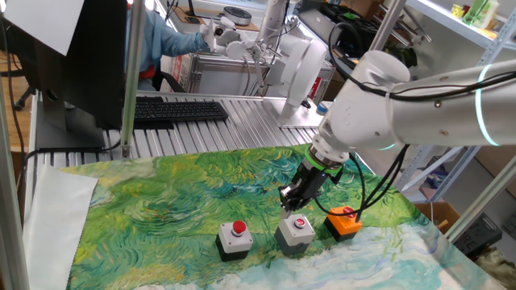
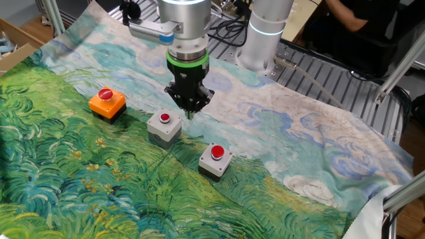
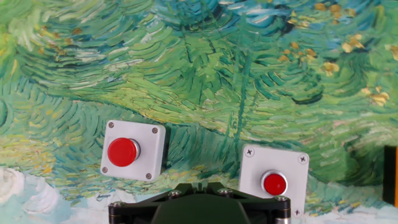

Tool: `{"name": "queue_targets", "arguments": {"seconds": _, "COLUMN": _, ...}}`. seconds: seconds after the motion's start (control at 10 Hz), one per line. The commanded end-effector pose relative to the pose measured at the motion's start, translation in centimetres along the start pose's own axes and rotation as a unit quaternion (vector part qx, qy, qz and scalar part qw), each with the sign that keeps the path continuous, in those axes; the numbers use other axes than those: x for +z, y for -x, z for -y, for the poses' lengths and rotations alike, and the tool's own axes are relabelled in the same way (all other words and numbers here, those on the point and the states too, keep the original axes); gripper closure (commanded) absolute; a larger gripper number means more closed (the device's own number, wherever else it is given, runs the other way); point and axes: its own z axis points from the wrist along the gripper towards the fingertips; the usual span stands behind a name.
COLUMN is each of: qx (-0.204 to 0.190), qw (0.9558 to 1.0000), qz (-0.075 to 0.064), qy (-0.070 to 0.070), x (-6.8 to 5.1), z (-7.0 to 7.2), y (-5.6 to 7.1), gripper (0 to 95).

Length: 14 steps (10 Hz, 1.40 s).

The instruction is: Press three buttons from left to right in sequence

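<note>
The gripper (image 2: 190, 110) points straight down, jaws fully closed and holding nothing, poised just behind the middle grey button (image 2: 164, 125) without visibly touching its red cap. The three buttons stand in a row on the painted cloth (image 2: 80, 179) covering the surface: second grey button (image 2: 215, 160), middle unit, orange button (image 2: 107, 103).

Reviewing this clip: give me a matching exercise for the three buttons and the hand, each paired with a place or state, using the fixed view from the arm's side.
Things:
1. orange button
2. middle grey button
3. other grey button
4. hand

Descriptions:
A. shut, pointing down
B. nearest the hand, just beside it
C. leftmost in this view
D. rightmost, nearest the camera

Pairs: 1-C, 2-B, 3-D, 4-A
</note>
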Motion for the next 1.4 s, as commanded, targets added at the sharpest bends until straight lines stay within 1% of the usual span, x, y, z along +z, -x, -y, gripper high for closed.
{"name": "queue_targets", "arguments": {"seconds": 0.1, "qx": 0.001, "qw": 1.0, "qz": 0.0, "qy": -0.003, "x": -0.1, "z": 0.0, "y": -0.1, "gripper": 95.0}}
{"name": "queue_targets", "arguments": {"seconds": 0.3, "qx": 0.003, "qw": 1.0, "qz": 0.0, "qy": -0.005, "x": -0.1, "z": 0.0, "y": -0.1, "gripper": 95.0}}
{"name": "queue_targets", "arguments": {"seconds": 0.4, "qx": 0.003, "qw": 1.0, "qz": 0.001, "qy": -0.004, "x": -0.2, "z": -0.2, "y": -0.1, "gripper": 95.0}}
{"name": "queue_targets", "arguments": {"seconds": 0.5, "qx": 0.003, "qw": 1.0, "qz": 0.005, "qy": -0.006, "x": -0.3, "z": -0.4, "y": -0.1, "gripper": 95.0}}
{"name": "queue_targets", "arguments": {"seconds": 0.6, "qx": 0.004, "qw": 0.9999, "qz": 0.007, "qy": -0.007, "x": -0.5, "z": -0.7, "y": -0.1, "gripper": 95.0}}
{"name": "queue_targets", "arguments": {"seconds": 1.0, "qx": 0.001, "qw": 1.0, "qz": 0.006, "qy": -0.006, "x": -0.9, "z": -2.2, "y": -0.1, "gripper": 95.0}}
{"name": "queue_targets", "arguments": {"seconds": 1.2, "qx": 0.002, "qw": 1.0, "qz": 0.006, "qy": -0.005, "x": -1.1, "z": -3.5, "y": 0.1, "gripper": 95.0}}
{"name": "queue_targets", "arguments": {"seconds": 1.4, "qx": 0.006, "qw": 1.0, "qz": 0.006, "qy": -0.006, "x": -0.9, "z": -5.0, "y": 0.3, "gripper": 95.0}}
